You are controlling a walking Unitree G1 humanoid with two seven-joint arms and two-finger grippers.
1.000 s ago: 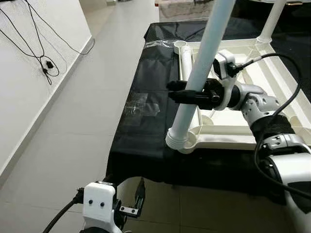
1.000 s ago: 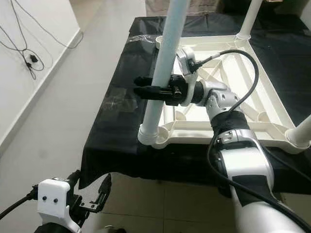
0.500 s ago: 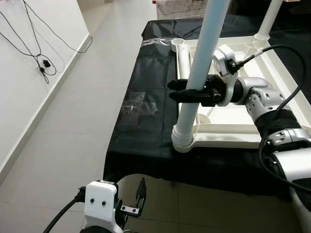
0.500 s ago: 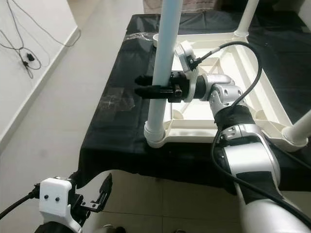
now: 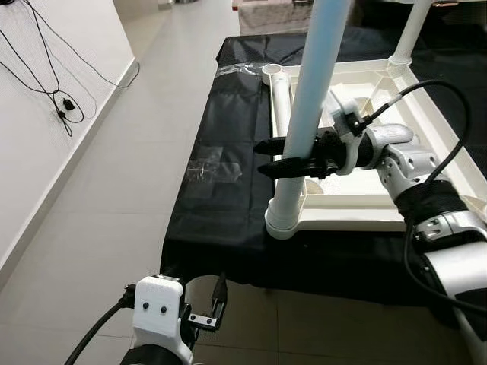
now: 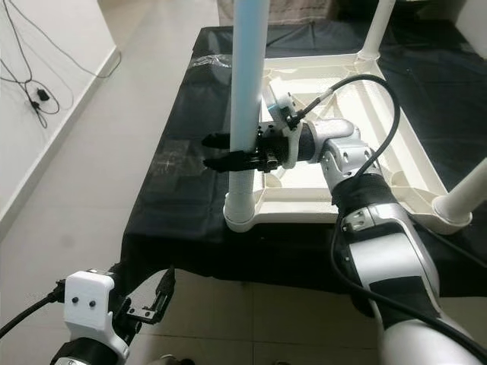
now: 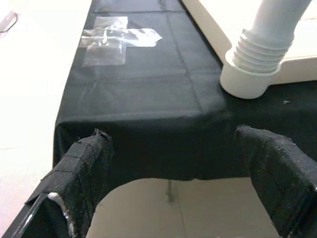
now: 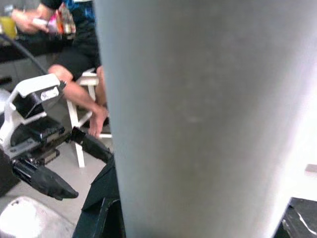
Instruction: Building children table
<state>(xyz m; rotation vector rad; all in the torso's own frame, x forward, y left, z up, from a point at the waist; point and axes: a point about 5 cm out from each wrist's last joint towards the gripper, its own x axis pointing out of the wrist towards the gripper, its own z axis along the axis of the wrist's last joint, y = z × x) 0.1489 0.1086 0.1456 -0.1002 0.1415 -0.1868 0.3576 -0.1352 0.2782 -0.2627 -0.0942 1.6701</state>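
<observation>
Upside-down white kids' table top [image 5: 358, 201] sat on a desk [image 5: 228, 129] draped in black cloth, ribbed underside facing up. One white leg [image 5: 304, 122] stood upright in the corner socket [image 5: 280, 220] nearest the robot's left side, right at the desk's front edge. The right claw [image 5: 275, 157] reached in from the right, fingers spread a bit with one above the other, poking out past either side of the leg about halfway up the part in view. Hard to say from these shots whether the pads were actually pressing on it. In the right wrist view the leg [image 8: 198, 119] was just a big pale column up close.

Another leg [image 5: 278, 95] lay flat along the top's left rim, a third [image 5: 407, 34] stood in the far corner, and a fourth [image 6: 460, 198] leaned off the near right corner.

The left claw [image 5: 205, 312] hung low over the tiled floor [image 5: 99, 220] in front of the desk, fingers apart and holding nothing. Its wrist view showed the threaded collar of the near leg [image 7: 265, 49] in its socket, plus some clear tape [image 7: 116, 42] stuck on the cloth.

A black cable [image 5: 53, 84] ran down the white wall on the left. A seated person's bare legs [image 8: 81, 96] showed in the right wrist view.
</observation>
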